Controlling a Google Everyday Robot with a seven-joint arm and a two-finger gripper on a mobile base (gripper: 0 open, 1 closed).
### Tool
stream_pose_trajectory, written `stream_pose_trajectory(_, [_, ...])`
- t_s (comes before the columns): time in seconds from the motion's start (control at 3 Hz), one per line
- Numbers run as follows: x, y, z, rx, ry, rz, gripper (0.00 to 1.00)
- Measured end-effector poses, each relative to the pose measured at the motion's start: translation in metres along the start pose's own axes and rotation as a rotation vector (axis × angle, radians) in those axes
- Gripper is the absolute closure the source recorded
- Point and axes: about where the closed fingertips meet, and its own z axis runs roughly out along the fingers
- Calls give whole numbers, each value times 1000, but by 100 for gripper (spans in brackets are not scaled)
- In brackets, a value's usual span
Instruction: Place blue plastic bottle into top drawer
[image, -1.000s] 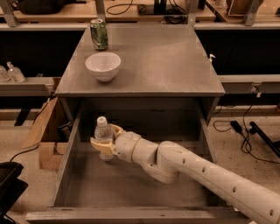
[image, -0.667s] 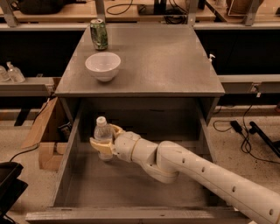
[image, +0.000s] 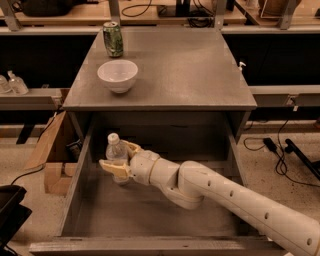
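The blue plastic bottle (image: 115, 151) stands upright inside the open top drawer (image: 150, 210), near its back left corner, white cap up. My gripper (image: 118, 159) reaches in from the lower right on a white arm and its tan fingers (image: 112, 169) sit on both sides of the bottle's body, opening to release it. The bottle's base is hidden behind the near finger, so I cannot tell whether it rests on the drawer bottom.
A white bowl (image: 117, 75) and a green soda can (image: 113, 39) stand on the grey cabinet top (image: 190, 70). Small clear pump bottles (image: 12, 82) sit on a shelf at the left. Cardboard (image: 47, 150) leans beside the drawer; cables (image: 285, 150) lie on the floor at right.
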Motion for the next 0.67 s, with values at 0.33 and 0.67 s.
stream_pose_trajectory(0.33, [0,1,1,-2,-1,0,0])
stream_pose_trajectory(0.67, [0,1,1,-2,-1,0,0])
